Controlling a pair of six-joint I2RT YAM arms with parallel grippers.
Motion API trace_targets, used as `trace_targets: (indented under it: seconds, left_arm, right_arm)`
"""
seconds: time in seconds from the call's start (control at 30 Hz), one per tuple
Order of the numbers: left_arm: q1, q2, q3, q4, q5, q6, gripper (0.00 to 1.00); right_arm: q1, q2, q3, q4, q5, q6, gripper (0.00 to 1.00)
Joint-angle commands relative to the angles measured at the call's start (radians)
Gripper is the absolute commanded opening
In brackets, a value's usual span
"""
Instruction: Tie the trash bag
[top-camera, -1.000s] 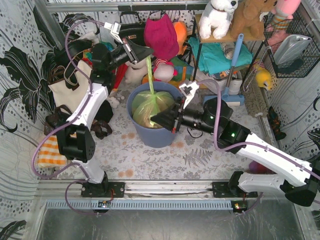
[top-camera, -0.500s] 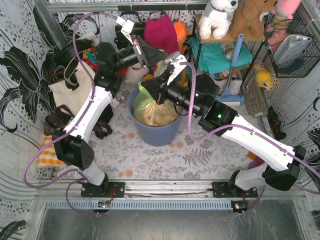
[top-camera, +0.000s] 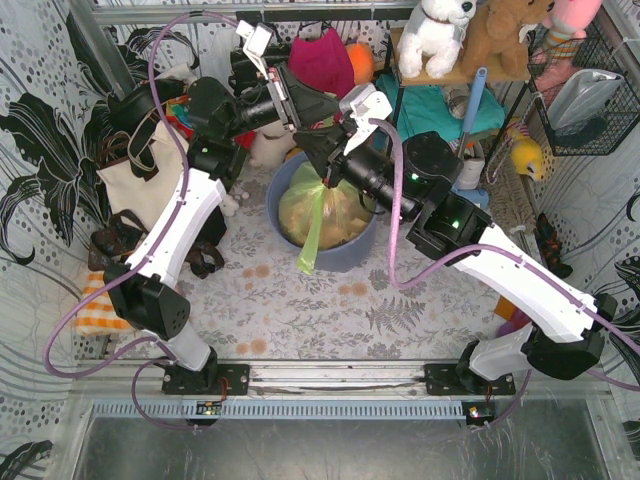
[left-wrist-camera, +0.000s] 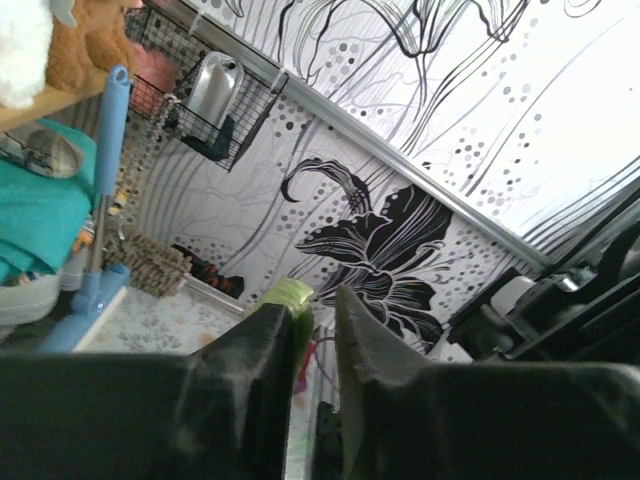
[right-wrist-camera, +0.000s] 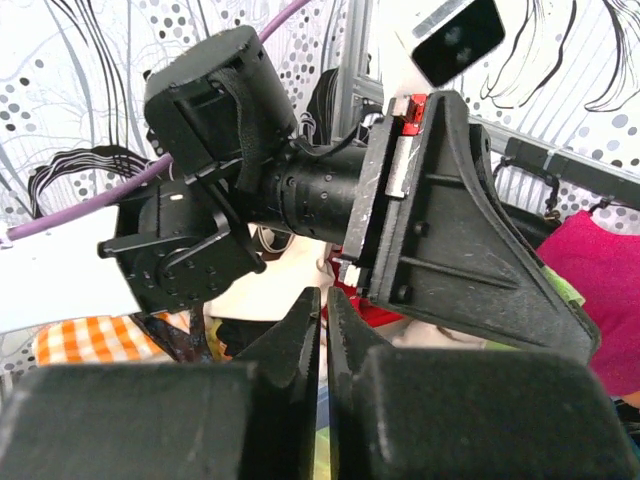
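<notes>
The trash bag (top-camera: 335, 215), light green with tan scraps showing through, sits in the blue-grey bin (top-camera: 345, 258). A twisted green strip (top-camera: 312, 245) of the bag hangs straight down from under my right gripper (top-camera: 312, 145) and crosses the bin's front rim. The right gripper (right-wrist-camera: 323, 295) is shut to a thin slit, with yellow-green plastic low in it. It points at my left gripper (top-camera: 328, 108), which is just behind it. The left gripper (left-wrist-camera: 313, 300) has its jaws a little apart, and a green bag end (left-wrist-camera: 288, 293) lies against one finger.
A cream tote bag (top-camera: 135, 185) leans at the left wall. Behind the bin a shelf (top-camera: 440, 75) holds stuffed toys, with a blue-handled brush (top-camera: 465, 130) beside it. A wire basket (top-camera: 585, 100) hangs at the right. An orange checked cloth (top-camera: 100, 305) lies front left.
The right gripper has swung from the bin's front side up and back over it, drawing the strip along. The left gripper's jaws have parted slightly. The strip now dangles over the front rim.
</notes>
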Motion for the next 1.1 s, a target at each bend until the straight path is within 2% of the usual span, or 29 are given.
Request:
trace_targets:
  seconds: [0.0, 0.03, 0.1, 0.3, 0.4, 0.57, 0.63, 0.73, 0.87, 0.97, 1.07]
  left_arm:
    - [-0.005, -0.01, 0.074, -0.064, -0.025, 0.086, 0.44]
    - [-0.006, -0.011, 0.076, -0.113, -0.039, 0.124, 0.52]
    - [-0.006, -0.014, 0.074, -0.195, -0.066, 0.187, 0.59]
    - [0.007, -0.005, 0.097, -0.406, -0.143, 0.326, 0.62]
    - [0.025, -0.009, 0.098, -0.492, -0.136, 0.391, 0.67]
    - [0.099, -0.048, 0.055, -0.528, -0.068, 0.405, 0.74]
    - [0.137, -0.085, 0.014, -0.534, -0.106, 0.414, 0.83]
    - [0.187, -0.167, -0.071, -0.553, -0.259, 0.446, 0.87]
    - [0.208, -0.272, -0.216, -0.577, -0.566, 0.525, 0.9]
    - [0.207, -0.36, -0.393, -0.529, -0.793, 0.553, 0.98]
    - [0.207, -0.446, -0.607, -0.456, -0.976, 0.556, 0.98]
  right_arm:
    - [-0.008, -0.01, 0.012, -0.022, 0.021, -0.037, 0.07]
    - [-0.006, -0.022, -0.002, -0.021, 0.021, -0.029, 0.08]
    - [-0.007, -0.053, -0.039, -0.011, 0.029, -0.011, 0.11]
    - [-0.007, -0.164, -0.136, -0.008, 0.103, 0.014, 0.12]
    - [-0.008, -0.216, -0.168, -0.018, 0.181, 0.015, 0.13]
    - [-0.01, -0.258, -0.178, -0.077, 0.386, -0.023, 0.18]
    - [-0.028, -0.251, -0.163, -0.128, 0.453, -0.033, 0.21]
    - [-0.109, -0.237, -0.148, -0.214, 0.498, 0.003, 0.24]
    - [-0.346, -0.234, -0.178, -0.33, 0.427, 0.11, 0.3]
    - [-0.498, -0.249, -0.279, -0.348, 0.358, 0.172, 0.42]
    - [-0.633, -0.27, -0.403, -0.334, 0.284, 0.22, 0.52]
